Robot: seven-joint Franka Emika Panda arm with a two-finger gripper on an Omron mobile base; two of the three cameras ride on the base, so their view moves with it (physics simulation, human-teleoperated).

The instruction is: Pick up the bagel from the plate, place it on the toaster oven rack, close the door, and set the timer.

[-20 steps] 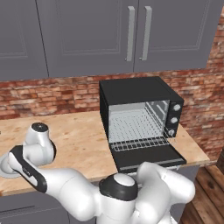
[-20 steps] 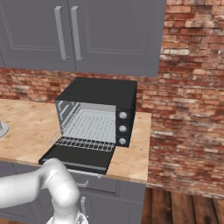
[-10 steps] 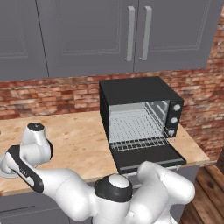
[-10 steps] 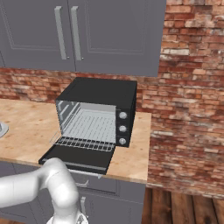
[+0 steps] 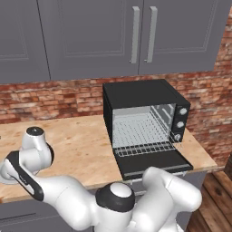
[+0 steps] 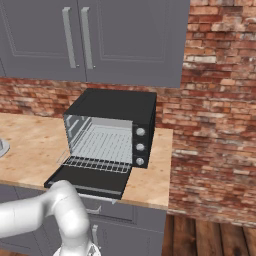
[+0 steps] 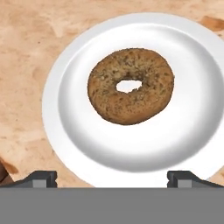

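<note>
Bagel [image 7: 130,86]: round brown ring, coarse speckled crust, pale plate surface showing through the centre hole. It lies flat on the plate [image 7: 74,131], slightly up and left of the plate's middle in the hand view. Plate: smooth, glossy white, shallow, with a raised rim, resting on the table [image 7: 26,48], a mottled tan wood-grain surface.

End effector [image 7: 113,178]: jaws spread wide, holding nothing. The two dark finger tips stand apart at the bottom of the hand view, over the plate's near rim. The bagel sits between their lines and beyond them, not touching either; height above the plate cannot be judged with confidence.

Toaster oven [image 5: 144,115]: matte black box, three knobs on its right side. The door [image 5: 153,163] hangs open, flat and dark. The toaster oven rack [image 5: 144,148], a silvery wire grid, sits inside, well apart from the plate.
</note>
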